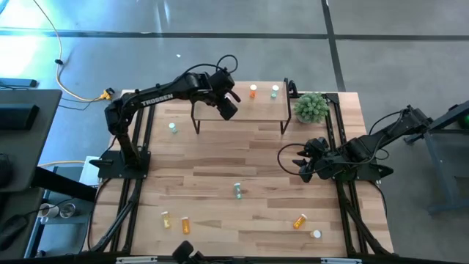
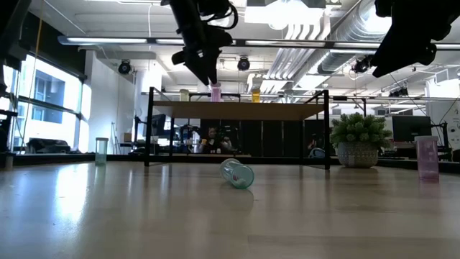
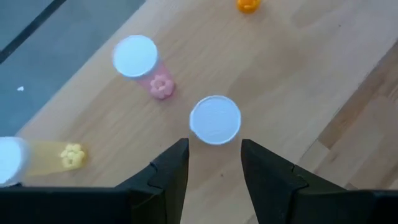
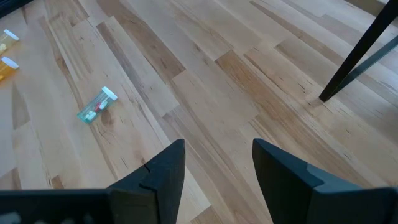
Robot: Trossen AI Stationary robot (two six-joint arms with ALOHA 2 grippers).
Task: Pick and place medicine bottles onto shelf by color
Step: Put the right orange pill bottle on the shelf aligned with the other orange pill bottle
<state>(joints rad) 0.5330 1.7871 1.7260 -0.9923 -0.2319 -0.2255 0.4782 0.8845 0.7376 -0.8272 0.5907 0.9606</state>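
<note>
Medicine bottles are scattered in front of you, some on the shelf (image 1: pixel 242 108) and some on the desk (image 1: pixel 256 158). From above, the shelf sits at twelve o'clock on the desk, and on it you can make out an orange bottle (image 1: pixel 253 91) and a pale green bottle (image 1: pixel 275 91) toward its right half. The left wrist view adds a pink bottle (image 3: pixel 144 65) and a yellow bottle (image 3: pixel 37 157), the latter cut off at the picture's edge, plus a white-capped bottle (image 3: pixel 215 119) whose body colour you cannot see because only the cap faces the camera.

On the desk, a teal bottle (image 1: pixel 237 191) lies on its side near the centre at six o'clock, another green bottle (image 1: pixel 173 127) stands at ten o'clock, two orange-yellow bottles (image 1: pixel 175 221) lie at seven o'clock, and one orange bottle (image 1: pixel 300 220) with a white-capped one (image 1: pixel 316 235) beside it lies at five o'clock. Their labels are too small to read.

Your left end effector (image 3: pixel 214 165) hangs over the shelf just short of the white cap, fingers parted and gripping nothing. "TROSSEN" is readable on the left arm (image 1: pixel 157 97). Your right end effector (image 4: pixel 214 165) waits at three o'clock above bare desk, fingers spread apart and empty. A green plant (image 1: pixel 311 107) stands just right of the shelf.
</note>
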